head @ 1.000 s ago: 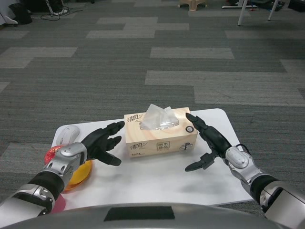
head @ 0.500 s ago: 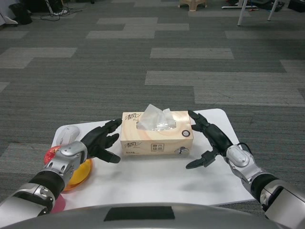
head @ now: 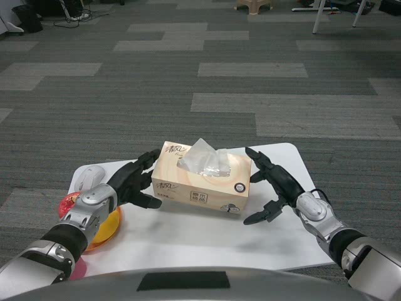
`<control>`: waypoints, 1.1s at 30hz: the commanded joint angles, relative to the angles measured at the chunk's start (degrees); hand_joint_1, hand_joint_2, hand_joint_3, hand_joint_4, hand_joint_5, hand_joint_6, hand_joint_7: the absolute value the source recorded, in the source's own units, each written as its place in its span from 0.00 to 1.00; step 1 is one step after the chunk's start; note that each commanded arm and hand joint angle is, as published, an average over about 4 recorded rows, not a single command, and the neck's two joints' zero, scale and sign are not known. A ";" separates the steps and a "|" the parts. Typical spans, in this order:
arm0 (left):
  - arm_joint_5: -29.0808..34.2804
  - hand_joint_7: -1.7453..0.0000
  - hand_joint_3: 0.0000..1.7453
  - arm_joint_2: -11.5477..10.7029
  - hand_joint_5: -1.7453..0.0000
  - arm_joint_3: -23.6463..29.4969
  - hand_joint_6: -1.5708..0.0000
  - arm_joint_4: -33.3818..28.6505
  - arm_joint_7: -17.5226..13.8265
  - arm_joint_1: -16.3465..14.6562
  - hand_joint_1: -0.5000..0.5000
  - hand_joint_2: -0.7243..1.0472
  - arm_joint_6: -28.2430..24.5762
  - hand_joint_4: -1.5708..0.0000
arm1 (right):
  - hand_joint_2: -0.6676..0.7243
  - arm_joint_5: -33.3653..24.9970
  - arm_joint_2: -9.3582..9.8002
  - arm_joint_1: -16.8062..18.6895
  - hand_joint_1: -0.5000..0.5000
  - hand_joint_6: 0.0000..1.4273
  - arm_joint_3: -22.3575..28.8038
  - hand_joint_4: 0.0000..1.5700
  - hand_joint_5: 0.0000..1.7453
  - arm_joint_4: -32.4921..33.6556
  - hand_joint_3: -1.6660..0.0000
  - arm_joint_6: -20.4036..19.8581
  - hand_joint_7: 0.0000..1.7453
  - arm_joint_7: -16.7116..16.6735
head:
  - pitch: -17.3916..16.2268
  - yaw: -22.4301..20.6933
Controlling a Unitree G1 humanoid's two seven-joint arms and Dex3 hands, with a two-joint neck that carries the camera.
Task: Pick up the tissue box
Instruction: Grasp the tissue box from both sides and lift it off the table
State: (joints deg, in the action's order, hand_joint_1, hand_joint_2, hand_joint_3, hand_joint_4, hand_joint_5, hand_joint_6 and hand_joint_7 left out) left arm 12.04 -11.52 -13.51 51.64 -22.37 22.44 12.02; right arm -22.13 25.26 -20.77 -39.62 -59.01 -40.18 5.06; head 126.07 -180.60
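The left hand [head: 128,183] hides the box's [head: 202,182] left end; contact there cannot be told. The forearm covers part of the orange dish [head: 106,227]. Box print is only partly readable

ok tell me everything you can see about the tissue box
The tissue box is pale tan cardboard with dark print and a round black mark on its top. A clear crumpled tissue stands out of its top slot. It sits skewed on the white table, between the left hand, whose fingers touch its left end, and the right hand at its right end.
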 commanded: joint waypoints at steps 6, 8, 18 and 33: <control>3.25 1.00 0.10 0.79 1.00 -2.00 1.00 1.32 0.57 1.11 1.00 1.00 4.33 1.00 | 0.45 0.33 -1.35 -0.85 0.08 0.00 -0.63 0.13 0.83 0.21 0.81 -0.64 0.04 0.34 | 0.06 0.07; 4.00 1.00 0.10 0.79 1.00 -2.66 1.00 1.49 0.57 1.11 1.00 1.00 4.33 1.00 | 0.45 0.33 -1.35 -0.85 0.08 0.00 -0.63 0.13 0.83 0.21 0.81 -0.69 0.04 0.30 | 0.07 0.12; 5.14 1.00 0.10 0.79 1.00 -3.28 1.00 1.63 0.40 1.11 1.00 1.00 4.33 1.00 | 0.44 0.33 -1.35 -0.85 0.08 0.00 -0.70 0.15 0.83 0.21 0.81 -0.69 0.04 0.21 | 0.08 0.14; 11.05 1.00 0.10 0.77 1.00 -6.86 1.00 1.27 -2.72 1.11 1.00 1.00 4.33 0.99 | 0.30 0.35 -1.35 -0.93 0.07 0.00 -0.46 0.33 0.85 0.23 0.76 -1.02 0.04 -0.71 | 0.43 0.36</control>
State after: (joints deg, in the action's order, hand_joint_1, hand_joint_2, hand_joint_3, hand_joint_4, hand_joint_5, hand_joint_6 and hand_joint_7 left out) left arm 21.63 -11.74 -19.06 53.52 -22.76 22.49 15.28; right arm -21.84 25.39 -20.77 -39.87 -59.24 -40.18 4.37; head 126.48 -180.25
